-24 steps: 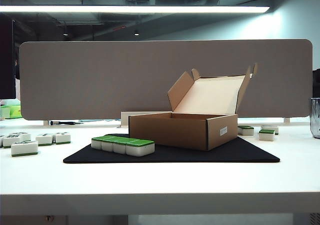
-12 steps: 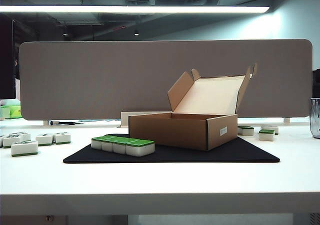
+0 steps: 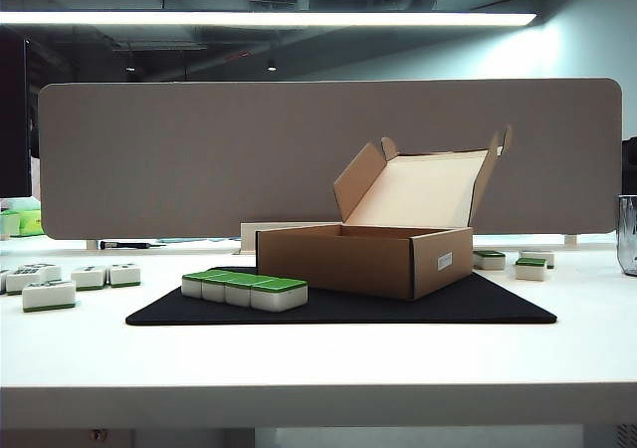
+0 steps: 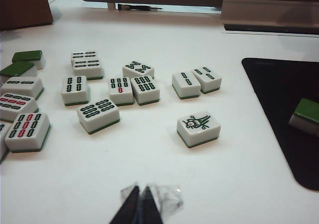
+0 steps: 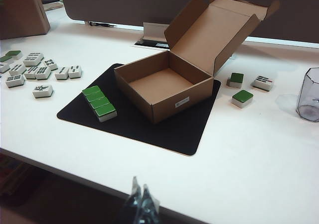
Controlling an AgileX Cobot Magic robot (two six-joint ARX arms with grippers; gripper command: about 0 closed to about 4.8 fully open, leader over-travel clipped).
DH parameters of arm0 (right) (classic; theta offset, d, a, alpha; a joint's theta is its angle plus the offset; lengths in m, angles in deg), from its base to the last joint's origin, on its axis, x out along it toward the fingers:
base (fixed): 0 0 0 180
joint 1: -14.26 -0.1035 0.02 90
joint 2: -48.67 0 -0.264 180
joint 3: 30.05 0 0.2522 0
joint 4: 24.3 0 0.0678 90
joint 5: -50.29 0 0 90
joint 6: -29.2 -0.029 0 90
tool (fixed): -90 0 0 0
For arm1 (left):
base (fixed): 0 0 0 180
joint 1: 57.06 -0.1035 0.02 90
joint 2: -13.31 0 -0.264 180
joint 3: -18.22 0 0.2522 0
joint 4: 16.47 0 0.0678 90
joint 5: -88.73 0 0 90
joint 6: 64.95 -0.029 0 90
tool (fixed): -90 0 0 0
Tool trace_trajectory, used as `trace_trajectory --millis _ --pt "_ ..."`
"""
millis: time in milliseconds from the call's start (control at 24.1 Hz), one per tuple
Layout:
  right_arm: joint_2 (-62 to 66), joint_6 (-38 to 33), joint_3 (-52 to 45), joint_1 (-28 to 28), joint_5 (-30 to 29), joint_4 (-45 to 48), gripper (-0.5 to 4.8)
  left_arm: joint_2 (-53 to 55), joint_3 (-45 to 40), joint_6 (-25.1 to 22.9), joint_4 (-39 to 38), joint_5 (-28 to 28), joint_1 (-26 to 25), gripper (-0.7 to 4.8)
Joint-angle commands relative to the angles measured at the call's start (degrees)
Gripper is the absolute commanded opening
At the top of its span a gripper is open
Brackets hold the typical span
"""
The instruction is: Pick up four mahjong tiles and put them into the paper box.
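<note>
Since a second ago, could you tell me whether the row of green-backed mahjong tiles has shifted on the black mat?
No. The mahjong tiles sit at the same spot on the black mat, beside the paper box, as before.

Office or lab workspace, open plan. White desk (image 3: 318,368) with a grey fabric divider panel (image 3: 328,154) along its back edge, a long fluorescent strip light (image 3: 269,18) overhead, exposed ceiling ducts above. Black mat (image 5: 164,127) on the desk; a clear plastic cup (image 5: 310,95) well off from both grippers.
</note>
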Motion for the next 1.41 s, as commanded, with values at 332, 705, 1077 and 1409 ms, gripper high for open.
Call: trace_trajectory --millis 332,705,1077,1409 --pt "-0.6 -0.1 0.2 0.0 -0.1 0.5 -0.01 0.0 3.7 4.8 -0.5 0.8 0.0 -0.06" --pt "-0.6 -0.1 0.1 0.0 -0.1 0.5 -0.01 0.2 11.6 4.8 -0.6 4.6 0.0 -0.06" --pt "-0.6 -0.1 0.1 0.0 -0.1 0.5 -0.01 8.8 20.3 4.6 -0.5 7.5 0.0 -0.06" --pt "-0.6 -0.1 0.0 0.0 -0.1 0.5 -0.01 27.8 32.5 4.3 -0.5 8.7 0.0 -0.06"
